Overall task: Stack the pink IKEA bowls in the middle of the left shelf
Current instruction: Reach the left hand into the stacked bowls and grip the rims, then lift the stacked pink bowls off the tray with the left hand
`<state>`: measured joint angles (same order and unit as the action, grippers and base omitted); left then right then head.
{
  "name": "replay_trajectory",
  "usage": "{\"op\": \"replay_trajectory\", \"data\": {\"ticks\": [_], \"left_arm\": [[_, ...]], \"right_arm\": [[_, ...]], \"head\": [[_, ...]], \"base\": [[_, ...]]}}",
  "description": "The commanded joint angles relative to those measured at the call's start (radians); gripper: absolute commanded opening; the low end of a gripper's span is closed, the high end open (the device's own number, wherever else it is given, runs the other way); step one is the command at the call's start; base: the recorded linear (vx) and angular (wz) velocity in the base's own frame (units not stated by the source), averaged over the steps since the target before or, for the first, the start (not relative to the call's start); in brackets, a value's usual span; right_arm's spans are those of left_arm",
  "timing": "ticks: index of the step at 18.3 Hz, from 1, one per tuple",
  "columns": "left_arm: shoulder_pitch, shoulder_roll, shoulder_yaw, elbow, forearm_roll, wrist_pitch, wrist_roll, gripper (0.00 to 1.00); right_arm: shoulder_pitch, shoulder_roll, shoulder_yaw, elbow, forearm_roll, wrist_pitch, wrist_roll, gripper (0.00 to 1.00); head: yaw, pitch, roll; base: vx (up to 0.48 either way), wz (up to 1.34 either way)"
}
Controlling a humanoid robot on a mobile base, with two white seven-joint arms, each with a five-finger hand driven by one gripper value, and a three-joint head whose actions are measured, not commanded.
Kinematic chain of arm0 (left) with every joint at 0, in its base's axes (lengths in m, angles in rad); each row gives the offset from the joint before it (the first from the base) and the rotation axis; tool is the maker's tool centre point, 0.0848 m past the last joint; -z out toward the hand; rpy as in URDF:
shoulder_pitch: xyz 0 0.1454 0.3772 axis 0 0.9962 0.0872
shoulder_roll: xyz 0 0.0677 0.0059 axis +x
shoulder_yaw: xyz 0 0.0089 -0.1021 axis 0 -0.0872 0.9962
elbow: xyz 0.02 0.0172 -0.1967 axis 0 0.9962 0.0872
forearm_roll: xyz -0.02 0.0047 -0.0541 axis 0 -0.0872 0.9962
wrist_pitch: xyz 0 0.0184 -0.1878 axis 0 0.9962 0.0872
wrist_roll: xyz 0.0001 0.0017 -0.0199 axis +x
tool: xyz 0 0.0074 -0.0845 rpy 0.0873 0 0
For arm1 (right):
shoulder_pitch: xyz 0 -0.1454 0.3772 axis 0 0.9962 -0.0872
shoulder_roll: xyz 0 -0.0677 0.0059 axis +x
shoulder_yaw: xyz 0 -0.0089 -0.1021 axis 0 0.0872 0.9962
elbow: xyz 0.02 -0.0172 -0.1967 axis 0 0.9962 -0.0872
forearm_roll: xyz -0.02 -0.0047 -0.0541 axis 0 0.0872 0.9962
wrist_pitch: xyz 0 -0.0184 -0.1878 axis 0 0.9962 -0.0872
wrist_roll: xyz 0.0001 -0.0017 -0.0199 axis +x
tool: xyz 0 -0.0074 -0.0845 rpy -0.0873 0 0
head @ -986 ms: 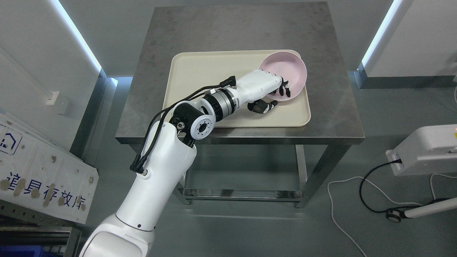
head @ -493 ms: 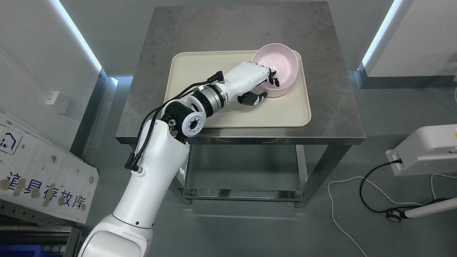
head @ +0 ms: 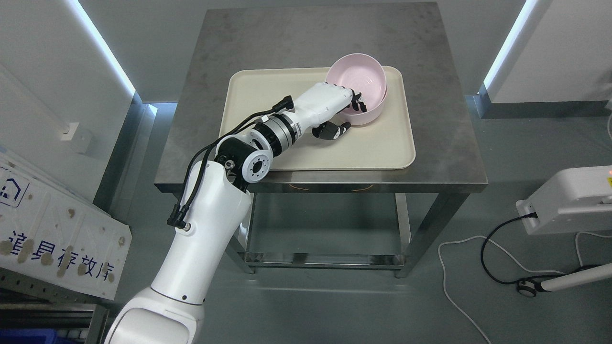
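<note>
The white robotic left hand (head: 337,111) grips the near rim of the round pink bowl (head: 357,86), now drawn leftward and leveled since a second ago. Beneath it lie a cream rectangular plastic tray (head: 377,148) and the grey steel surface (head: 444,143); right of the hand, floor cables (head: 492,267).

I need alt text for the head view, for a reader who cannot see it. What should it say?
The robot's left hand grips the near rim of a pink bowl, fingers inside and thumb outside, at the far right corner of a cream tray on a steel table. The right arm is not visible.
</note>
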<state>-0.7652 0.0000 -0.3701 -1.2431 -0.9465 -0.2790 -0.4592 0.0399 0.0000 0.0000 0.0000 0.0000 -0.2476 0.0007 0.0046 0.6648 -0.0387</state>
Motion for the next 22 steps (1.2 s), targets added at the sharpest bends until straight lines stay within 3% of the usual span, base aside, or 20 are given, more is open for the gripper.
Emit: {"op": "replay_trajectory", "data": {"ticks": [1,4,8,12,16,22], "left_arm": [[0.000,0.017,0.060,0.022,-0.002,-0.063,-0.007,0.06],[0.000,0.017,0.135,-0.013,0.021,-0.114,-0.012,0.01],[-0.002,0.017,0.242,-0.053,0.093,-0.273,-0.025,0.01],[0.015,0.017,0.425,-0.079,0.192,-0.506,-0.107,0.02],[0.037,0.017,0.618,-0.111,0.355,-0.506,-0.286,0.02],[0.191,0.017,0.658,-0.213,0.451,-0.506,-0.306,0.03]], "right_arm": [[0.000,-0.017,-0.005,-0.017,-0.002,0.001,-0.001,1.00],[0.000,-0.017,-0.005,-0.017,-0.002,0.001,-0.001,1.00],[0.000,-0.017,-0.005,-0.017,-0.002,0.001,-0.001,1.00],[0.000,-0.017,-0.005,-0.017,-0.002,0.001,-0.001,1.00],[0.000,-0.017,-0.005,-0.017,-0.002,0.001,-0.001,1.00],[0.000,-0.017,-0.005,-0.017,-0.002,0.001,-0.001,1.00]], "head": [[0.0000,0.000,0.000],[0.0000,0.000,0.000],[0.0000,0.000,0.000],[0.0000,0.000,0.000],[0.0000,0.000,0.000],[0.0000,0.000,0.000]], "base": [[0.000,0.00],[0.000,0.00],[-0.015,-0.01],[-0.024,0.00],[-0.034,-0.05],[-0.108,-0.22]]}}
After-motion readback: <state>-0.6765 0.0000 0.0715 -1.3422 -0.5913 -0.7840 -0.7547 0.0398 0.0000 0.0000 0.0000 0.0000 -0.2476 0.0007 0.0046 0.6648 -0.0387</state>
